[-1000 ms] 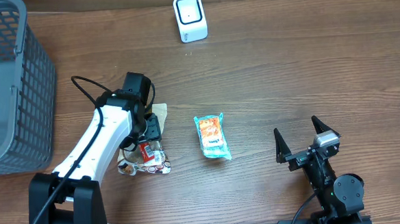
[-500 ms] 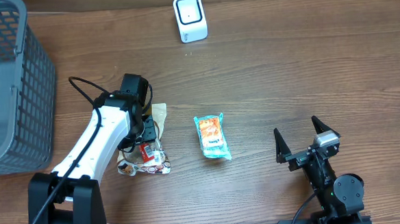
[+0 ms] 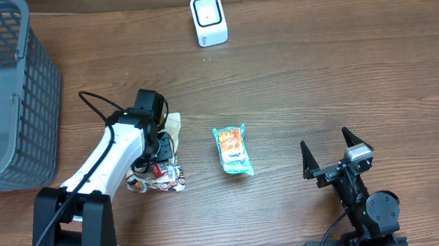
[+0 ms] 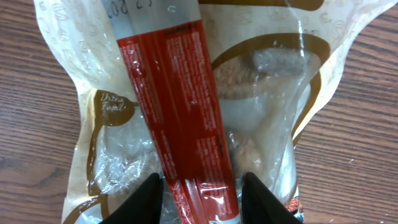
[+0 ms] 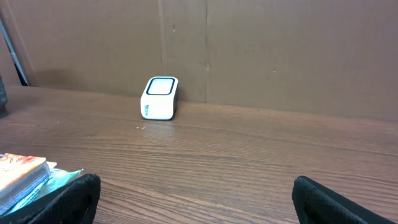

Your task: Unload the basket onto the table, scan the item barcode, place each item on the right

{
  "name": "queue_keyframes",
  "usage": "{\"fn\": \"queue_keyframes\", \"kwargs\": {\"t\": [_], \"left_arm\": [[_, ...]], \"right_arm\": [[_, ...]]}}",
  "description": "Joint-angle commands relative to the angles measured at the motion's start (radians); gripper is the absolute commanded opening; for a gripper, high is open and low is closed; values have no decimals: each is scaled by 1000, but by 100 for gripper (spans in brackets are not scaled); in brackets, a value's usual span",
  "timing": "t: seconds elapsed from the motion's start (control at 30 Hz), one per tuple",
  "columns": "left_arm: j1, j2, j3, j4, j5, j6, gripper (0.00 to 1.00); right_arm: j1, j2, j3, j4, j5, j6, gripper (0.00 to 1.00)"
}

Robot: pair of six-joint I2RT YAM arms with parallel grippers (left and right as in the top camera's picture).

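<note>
Clear bag [image 3: 162, 183] with red label lies well off from the scanner [image 3: 208, 19], down-left of it; your left claw [image 4: 202, 196] straddles the label, can't tell if clamped; your right claw [image 3: 325, 140] stands apart, empty, far down-right of scanner.

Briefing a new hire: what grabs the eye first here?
The white left arm bends over a clear-and-brown snack bag at left-centre, with the left pincer straddling the bag's red band. Next come the teal-and-orange packet lying alone mid-table and the white scanner at the far edge. The right pincer sits open at the near right.
</note>
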Motion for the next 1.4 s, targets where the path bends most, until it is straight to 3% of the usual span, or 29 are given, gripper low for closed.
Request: {"fn": "queue_keyframes", "kwargs": {"t": [0.0, 0.3, 0.73, 0.9, 1.37], "left_arm": [[5, -4, -19, 2, -17, 72, 30], [5, -5, 20, -58, -18, 174, 18], [5, -6, 37, -135, -111, 172, 20], [5, -5, 23, -102, -64, 166, 25], [5, -5, -76, 4, -40, 165, 27]], "right_arm": [[-4, -8, -11, 4, 8, -4, 100], [-4, -8, -11, 4, 8, -4, 100], [-4, -8, -11, 4, 8, -4, 100], [-4, -8, -11, 4, 8, -4, 100], [-4, -8, -11, 4, 8, -4, 100]]}}
